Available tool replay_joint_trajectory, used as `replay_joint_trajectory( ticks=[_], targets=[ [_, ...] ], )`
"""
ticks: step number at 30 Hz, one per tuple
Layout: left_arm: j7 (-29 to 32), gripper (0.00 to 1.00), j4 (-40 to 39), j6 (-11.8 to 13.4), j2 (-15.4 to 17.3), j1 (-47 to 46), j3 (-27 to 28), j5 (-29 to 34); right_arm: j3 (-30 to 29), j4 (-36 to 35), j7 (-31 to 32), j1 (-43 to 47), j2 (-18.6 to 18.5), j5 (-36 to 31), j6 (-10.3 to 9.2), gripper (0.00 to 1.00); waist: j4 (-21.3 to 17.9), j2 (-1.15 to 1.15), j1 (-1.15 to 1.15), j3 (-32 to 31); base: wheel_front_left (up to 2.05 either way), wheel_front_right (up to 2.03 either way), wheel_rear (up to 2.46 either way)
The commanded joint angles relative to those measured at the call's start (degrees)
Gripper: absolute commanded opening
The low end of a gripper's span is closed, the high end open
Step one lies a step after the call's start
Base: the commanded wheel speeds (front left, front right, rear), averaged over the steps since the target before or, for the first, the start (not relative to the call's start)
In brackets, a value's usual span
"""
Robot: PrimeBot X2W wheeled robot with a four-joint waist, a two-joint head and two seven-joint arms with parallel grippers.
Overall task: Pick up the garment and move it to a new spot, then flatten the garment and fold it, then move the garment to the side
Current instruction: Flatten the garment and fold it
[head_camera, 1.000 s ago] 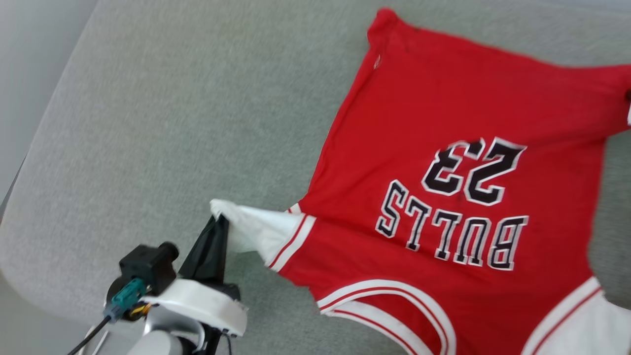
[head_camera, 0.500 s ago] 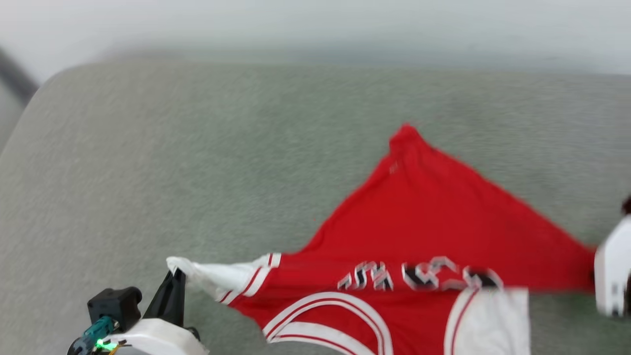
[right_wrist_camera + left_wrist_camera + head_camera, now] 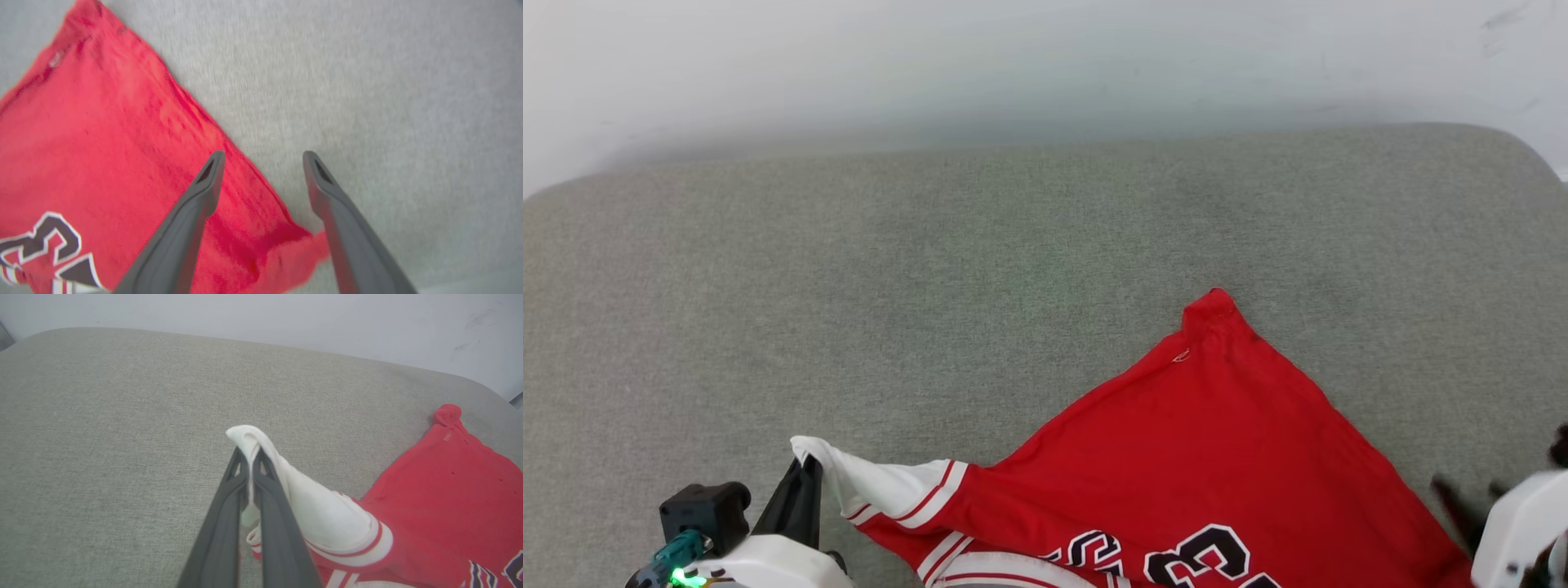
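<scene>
Flattening: the left gripper (image 3: 249,457) should draw the sleeve (image 3: 314,506) low and outward, gently, so the cloth spreads without bunching. It is pinched tight on the white sleeve tip. The right gripper (image 3: 263,157) stands wide and holds nothing, over a red corner (image 3: 302,245) of the garment (image 3: 1217,441), which lies on the grey surface (image 3: 931,286).

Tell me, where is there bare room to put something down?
The grey cushion is bare all along the wall, and on the left down to the sleeve. It is crowded bottom right, where the shirt lies.
</scene>
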Motion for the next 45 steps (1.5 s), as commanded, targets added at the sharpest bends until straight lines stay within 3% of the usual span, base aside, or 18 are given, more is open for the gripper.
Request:
replay_joint_trajectory(
  ticks=[1,6,9,12,18,26,31,32,33,34,38,45],
  targets=[
    [0.2,0.0,-0.4,0.0,0.1,-1.0,-0.1,0.5,-0.4,-0.6,-4.8,-2.0,0.6,0.1,-0.02,1.0,0.4,0.0,0.01,0.6,0.0,0.0,0.0],
    [-0.2,0.0,-0.6,-0.8,-0.6,-3.7,-0.8,1.2,0.2,1.8,-22.2,-8.5,1.2,1.4,-0.02,1.0,2.2,0.0,0.01,3.1,0.0,0.0,0.0],
    [-0.3,0.0,-0.6,-1.4,-1.1,-6.0,-1.3,1.6,2.4,5.1,-25.5,-12.6,0.3,2.8,-0.02,1.0,3.7,0.0,0.01,4.9,0.0,0.0,0.0],
    [-0.5,0.0,-0.7,-2.1,-1.8,-8.3,-1.9,2.1,7.0,8.7,-21.5,-17.9,-2.8,4.4,-0.02,1.0,5.1,0.0,0.01,7.1,0.0,0.0,0.0],
    [-1.2,0.0,0.0,-3.6,-2.8,-12.2,-2.9,3.0,15.2,14.2,-4.9,-29.2,-7.6,6.6,-0.02,1.0,7.4,0.0,0.01,11.2,0.0,0.0,0.0],
    [-2.0,0.0,1.1,-5.0,-4.1,-15.6,-3.9,3.5,21.5,18.7,6.3,-37.5,-7.6,6.4,-0.02,1.0,9.4,0.0,0.01,14.8,0.0,0.0,0.0],
    [-2.4,0.0,2.2,-5.8,-4.8,-16.9,-4.5,3.5,27.4,24.0,11.7,-37.8,-7.1,7.5,-0.01,1.0,10.1,0.0,0.01,16.0,0.0,0.0,0.0],
    [-2.5,0.0,2.4,-5.9,-5.0,-17.2,-4.6,3.5,28.4,25.0,12.7,-37.7,-7.0,7.7,0.0,0.51,10.2,0.0,0.01,16.1,0.0,0.0,0.0],
    [-2.7,0.0,2.6,-5.8,-5.0,-17.3,-4.6,3.4,29.2,25.7,13.4,-37.6,-6.9,8.0,0.0,0.18,10.2,0.0,0.01,16.1,0.0,0.0,0.0],
    [-2.7,0.0,2.7,-5.9,-5.1,-17.4,-4.6,3.4,29.7,26.2,13.7,-37.6,-6.8,8.4,0.01,0.0,10.2,0.0,0.01,16.0,0.0,0.0,0.0],
    [-2.9,0.0,3.7,-6.0,-5.2,-16.7,-4.5,2.9,30.8,26.5,11.6,-38.8,-7.4,9.1,0.04,0.0,9.8,0.0,0.01,14.8,0.0,0.0,0.0],
    [-3.8,0.0,5.5,-5.5,-3.8,-15.1,-2.6,1.7,28.5,23.4,0.7,-38.4,-8.0,10.0,-0.01,0.0,7.8,0.0,0.01,8.7,0.0,0.0,0.0]
  ],
)
